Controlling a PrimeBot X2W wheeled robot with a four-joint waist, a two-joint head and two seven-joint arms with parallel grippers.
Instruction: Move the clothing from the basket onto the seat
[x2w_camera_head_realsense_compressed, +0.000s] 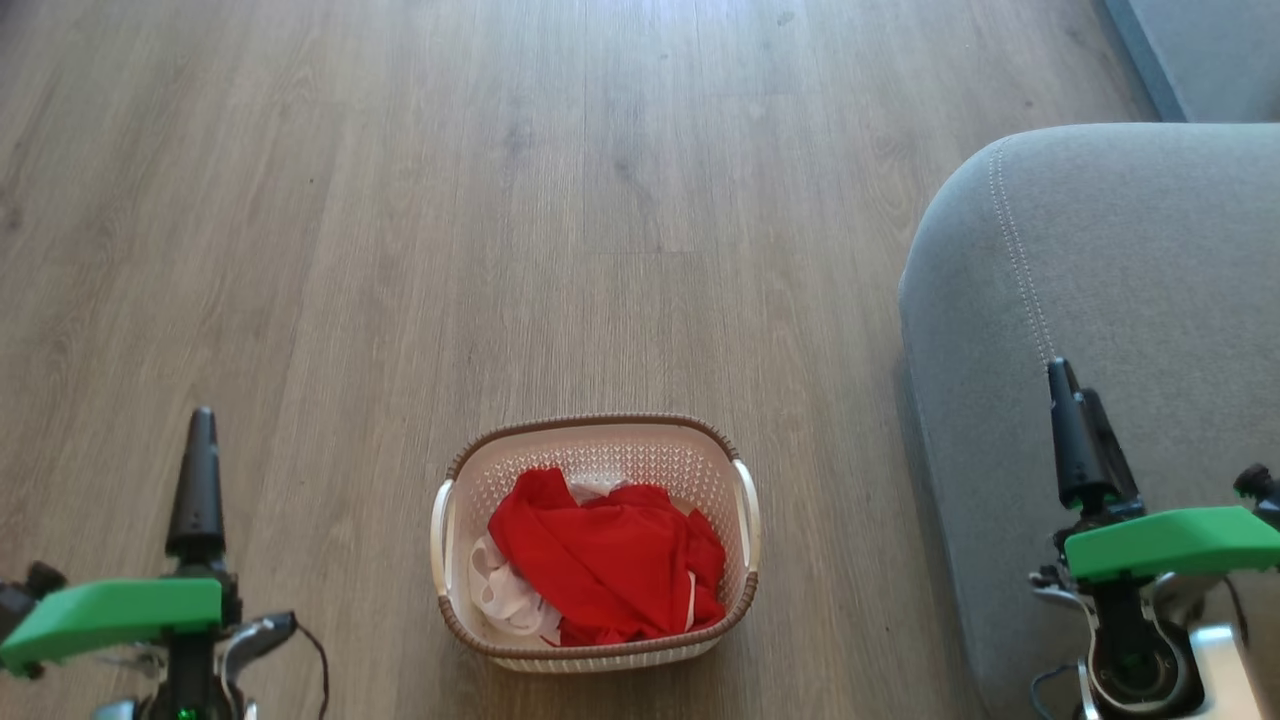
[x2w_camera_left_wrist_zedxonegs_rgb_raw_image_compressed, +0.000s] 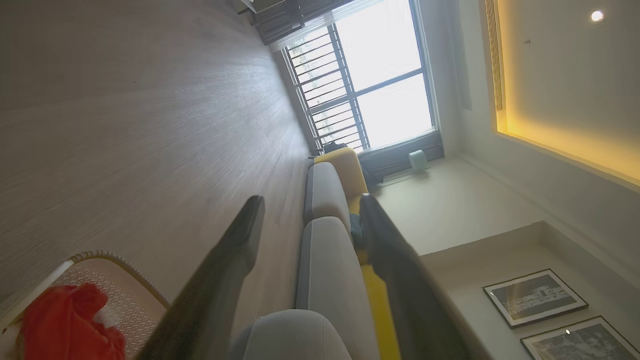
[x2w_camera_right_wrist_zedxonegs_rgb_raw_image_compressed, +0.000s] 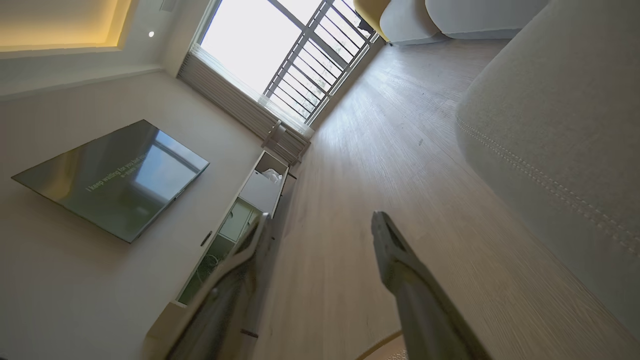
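The cream basket (x2w_camera_head_realsense_compressed: 590, 422) with its brown braided rim stands on the floor at the bottom middle of the head view. Crumpled red clothing (x2w_camera_head_realsense_compressed: 610, 570) with white trim lies inside it. The grey seat (x2w_camera_head_realsense_compressed: 1130, 280) with its pale seam rises at the right. My left gripper (x2w_camera_head_realsense_compressed: 203, 420) hangs left of the basket, well apart from it. My right gripper (x2w_camera_head_realsense_compressed: 1065, 375) is over the seat's front edge. The left wrist view shows the left gripper (x2w_camera_left_wrist_zedxonegs_rgb_raw_image_compressed: 311, 202) open and empty, with the basket (x2w_camera_left_wrist_zedxonegs_rgb_raw_image_compressed: 125, 280) and clothing (x2w_camera_left_wrist_zedxonegs_rgb_raw_image_compressed: 65, 320) at lower left. In its own view the right gripper (x2w_camera_right_wrist_zedxonegs_rgb_raw_image_compressed: 321, 219) is open too, beside the seat (x2w_camera_right_wrist_zedxonegs_rgb_raw_image_compressed: 560, 125).
Wood-plank floor (x2w_camera_head_realsense_compressed: 500, 200) stretches ahead and to the left. Another grey upholstered piece (x2w_camera_head_realsense_compressed: 1200, 50) sits at the far right. A wall TV (x2w_camera_right_wrist_zedxonegs_rgb_raw_image_compressed: 115, 175) and a low cabinet (x2w_camera_right_wrist_zedxonegs_rgb_raw_image_compressed: 260, 185) stand across the room, with a barred window (x2w_camera_right_wrist_zedxonegs_rgb_raw_image_compressed: 280, 55) beyond. The sofa (x2w_camera_left_wrist_zedxonegs_rgb_raw_image_compressed: 325, 270) carries a yellow cushion (x2w_camera_left_wrist_zedxonegs_rgb_raw_image_compressed: 345, 170).
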